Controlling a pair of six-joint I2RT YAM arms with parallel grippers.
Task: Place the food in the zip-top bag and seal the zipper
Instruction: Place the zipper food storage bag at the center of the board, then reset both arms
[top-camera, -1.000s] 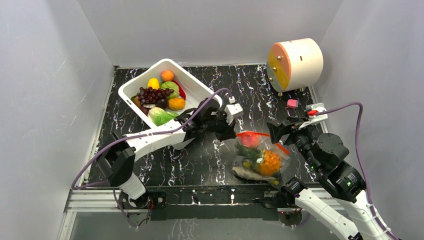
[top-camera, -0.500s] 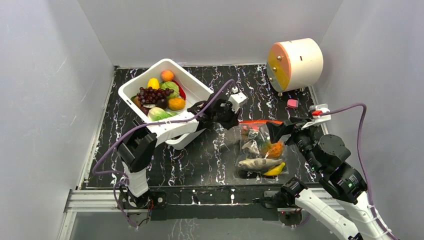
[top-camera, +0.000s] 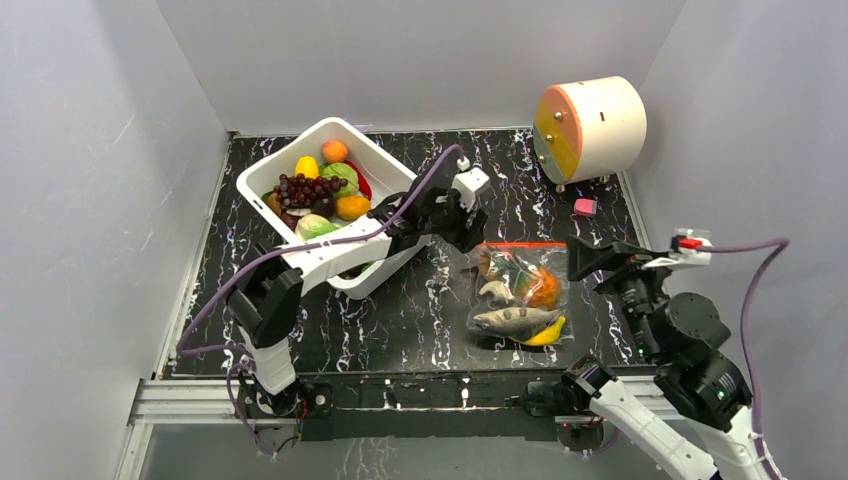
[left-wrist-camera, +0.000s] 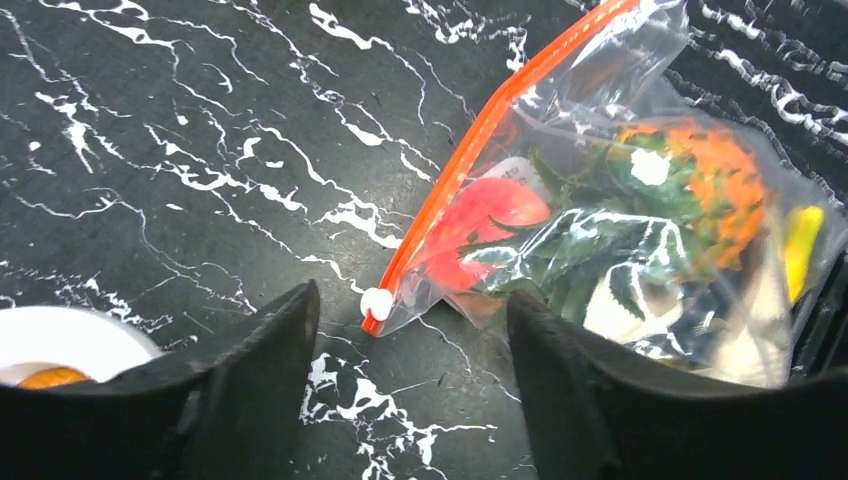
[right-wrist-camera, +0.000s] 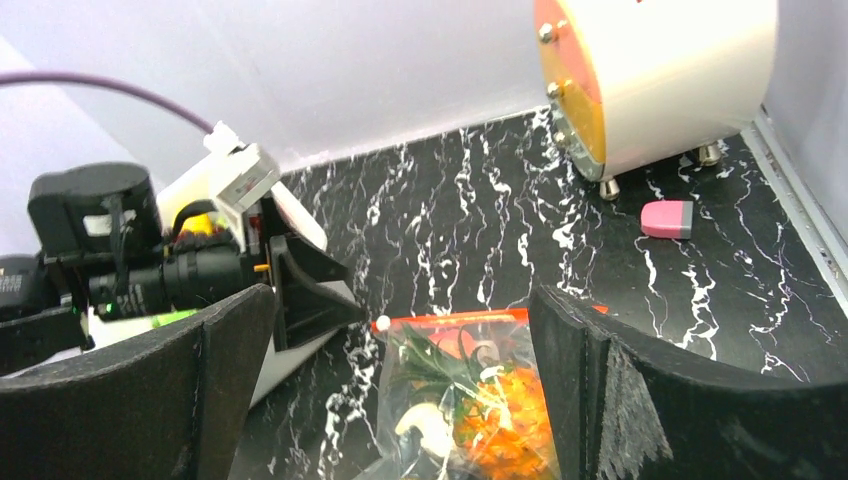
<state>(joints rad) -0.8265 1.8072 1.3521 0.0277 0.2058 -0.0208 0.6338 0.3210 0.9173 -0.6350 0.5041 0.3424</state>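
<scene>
The zip-top bag (top-camera: 520, 297) lies flat on the black marble table, holding food: an orange pineapple (top-camera: 543, 287), a grey fish (top-camera: 510, 320) and a yellow banana (top-camera: 548, 333). Its red zipper (top-camera: 520, 244) runs along the far edge, with a white slider (left-wrist-camera: 377, 302) at the left end. My left gripper (top-camera: 466, 232) stands open just left of that corner, and in its wrist view the left gripper (left-wrist-camera: 412, 300) has the slider between its fingers, untouched. My right gripper (top-camera: 583, 260) is open to the right of the bag; its wrist view shows the bag (right-wrist-camera: 470, 400) below the right gripper (right-wrist-camera: 405, 300).
A white tub (top-camera: 400, 180) with grapes (top-camera: 305, 188) and other toy foods stands at the back left, beside my left arm. A white cylinder with an orange face (top-camera: 590, 125) and a pink eraser (top-camera: 585, 207) sit at the back right. Grey walls enclose the table.
The bag went from bunched between both grippers to lying flat. The left gripper opened and let go of the zipper end. The right gripper drew back to the right.
</scene>
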